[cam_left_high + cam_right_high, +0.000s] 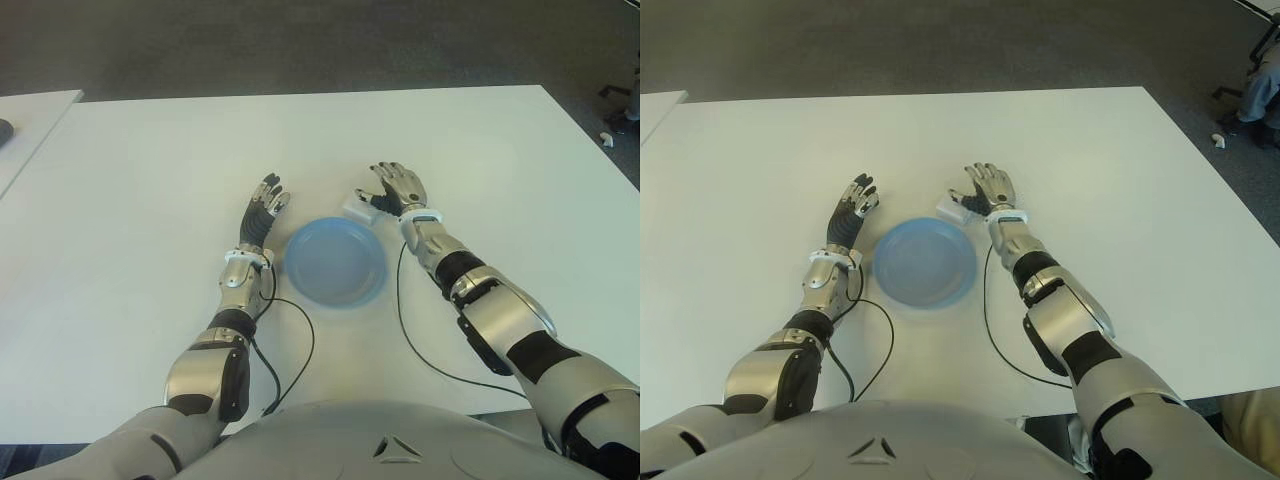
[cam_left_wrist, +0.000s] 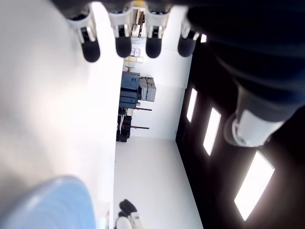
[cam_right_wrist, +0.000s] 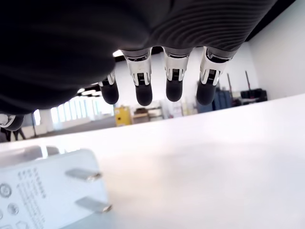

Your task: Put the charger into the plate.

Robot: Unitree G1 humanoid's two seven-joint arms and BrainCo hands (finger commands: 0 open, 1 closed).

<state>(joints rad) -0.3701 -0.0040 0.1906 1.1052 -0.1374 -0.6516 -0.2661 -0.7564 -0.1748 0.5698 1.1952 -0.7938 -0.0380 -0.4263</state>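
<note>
Charger: a small white plug-in charger [image 1: 358, 208] lies on the white table [image 1: 150, 180], just beyond the far right rim of the plate and outside it. The right wrist view shows its face with 2 metal prongs [image 3: 83, 174] sticking out and small printed markings beside them.
Plate: a round light-blue plate [image 1: 335, 263] sits on the table between the 2 forearms, nothing in it.
Right hand: the right hand [image 1: 398, 188] is just right of the charger, palm turned toward it, thumb reaching near the charger's side. Its 4 fingers [image 3: 144, 93] are stretched out nearly straight above the tabletop, closed around nothing. Whether the thumb touches the charger cannot be told.
Left hand: the left hand [image 1: 264, 208] shows just left of the plate's far rim. In its wrist view the 4 fingertips [image 2: 123, 46] point straight out in a row and the thumb stands apart, nothing between them.
Cables: a thin black cable [image 1: 290, 350] loops on the table beside each forearm.
</note>
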